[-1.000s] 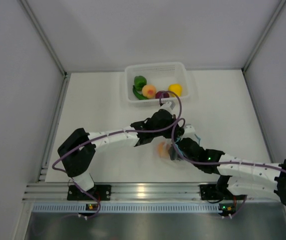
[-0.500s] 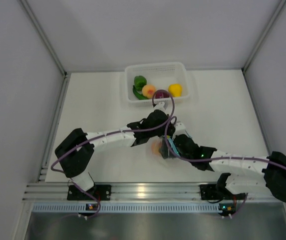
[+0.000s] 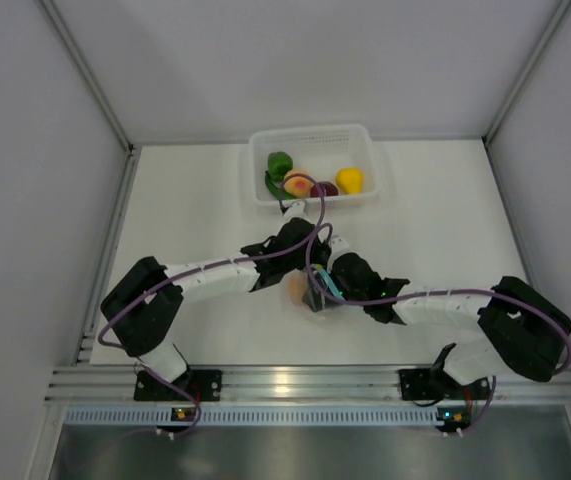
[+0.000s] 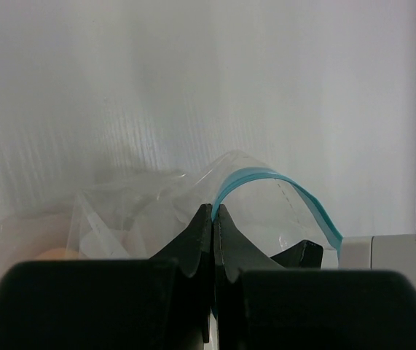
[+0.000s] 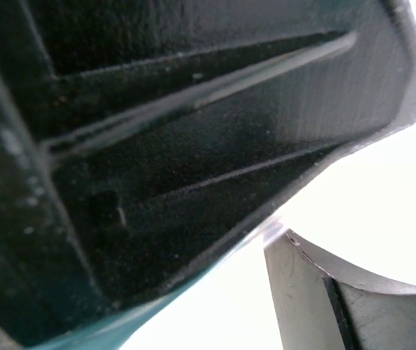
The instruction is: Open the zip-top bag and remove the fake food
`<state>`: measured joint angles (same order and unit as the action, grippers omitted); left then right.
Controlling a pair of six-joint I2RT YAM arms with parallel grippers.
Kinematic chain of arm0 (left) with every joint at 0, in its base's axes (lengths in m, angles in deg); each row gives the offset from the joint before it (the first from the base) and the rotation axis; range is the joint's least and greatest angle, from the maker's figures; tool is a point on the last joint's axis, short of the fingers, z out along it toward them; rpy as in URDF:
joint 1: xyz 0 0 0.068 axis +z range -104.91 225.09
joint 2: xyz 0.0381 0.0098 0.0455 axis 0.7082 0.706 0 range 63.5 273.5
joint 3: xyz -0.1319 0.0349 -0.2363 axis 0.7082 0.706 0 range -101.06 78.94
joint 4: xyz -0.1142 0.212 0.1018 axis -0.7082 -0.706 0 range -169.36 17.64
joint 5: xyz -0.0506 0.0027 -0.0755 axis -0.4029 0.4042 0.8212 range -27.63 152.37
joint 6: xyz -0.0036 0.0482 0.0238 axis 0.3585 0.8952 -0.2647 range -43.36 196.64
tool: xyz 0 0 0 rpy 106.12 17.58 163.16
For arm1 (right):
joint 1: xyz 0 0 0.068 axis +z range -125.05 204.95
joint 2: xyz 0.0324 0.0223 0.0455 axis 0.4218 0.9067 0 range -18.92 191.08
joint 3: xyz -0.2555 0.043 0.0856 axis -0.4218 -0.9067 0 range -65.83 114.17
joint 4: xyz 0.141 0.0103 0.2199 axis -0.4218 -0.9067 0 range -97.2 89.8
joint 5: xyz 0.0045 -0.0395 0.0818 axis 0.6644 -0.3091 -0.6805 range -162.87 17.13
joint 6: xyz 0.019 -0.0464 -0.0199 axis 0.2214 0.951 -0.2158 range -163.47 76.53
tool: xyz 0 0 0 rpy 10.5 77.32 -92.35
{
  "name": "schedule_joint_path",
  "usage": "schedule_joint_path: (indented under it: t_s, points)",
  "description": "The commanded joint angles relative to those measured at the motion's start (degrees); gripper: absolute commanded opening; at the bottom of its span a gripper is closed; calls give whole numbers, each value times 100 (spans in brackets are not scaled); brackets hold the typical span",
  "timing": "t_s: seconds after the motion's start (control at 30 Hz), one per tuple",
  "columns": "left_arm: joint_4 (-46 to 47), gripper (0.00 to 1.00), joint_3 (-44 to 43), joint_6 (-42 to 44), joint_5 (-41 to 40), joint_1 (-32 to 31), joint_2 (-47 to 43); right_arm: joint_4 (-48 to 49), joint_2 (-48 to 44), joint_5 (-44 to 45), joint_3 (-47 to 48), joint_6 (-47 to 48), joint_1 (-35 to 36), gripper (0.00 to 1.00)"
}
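Left gripper, right gripper and zip-top bag shifted left; bag now mid-table, before basket. Left claw clenched on bag lip; right claw unclear. Bag limp, slippery: you pinch opposite lip by blue strip.

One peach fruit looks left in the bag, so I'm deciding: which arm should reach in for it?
Right, likely. The left tool is shut on the zip-top bag, holding it; the right tool sits at its mouth beside the peach fruit.
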<state>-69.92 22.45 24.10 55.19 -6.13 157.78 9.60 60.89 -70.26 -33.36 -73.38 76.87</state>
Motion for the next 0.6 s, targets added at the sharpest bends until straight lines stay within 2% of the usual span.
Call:
schedule_joint_path:
  t_s: [0.0,0.13,0.23,0.4,0.57]
  points:
    - [-103,0,261,314,1105,-529,-261,1072,-254,475,532,-85,-314,66]
    - [-68,0,288,288,1157,-538,-480,-237,-615,1713,717,-59,-340,66]
    - [195,0,366,86,1018,-591,-717,-679,-783,1848,638,38,-446,64]
    - [266,0,323,-143,87,-942,-990,-2235,-862,2401,954,143,-578,65]
    - [485,0,629,-468,-468,-1039,-1324,-3797,-1335,3148,1252,292,-876,65]
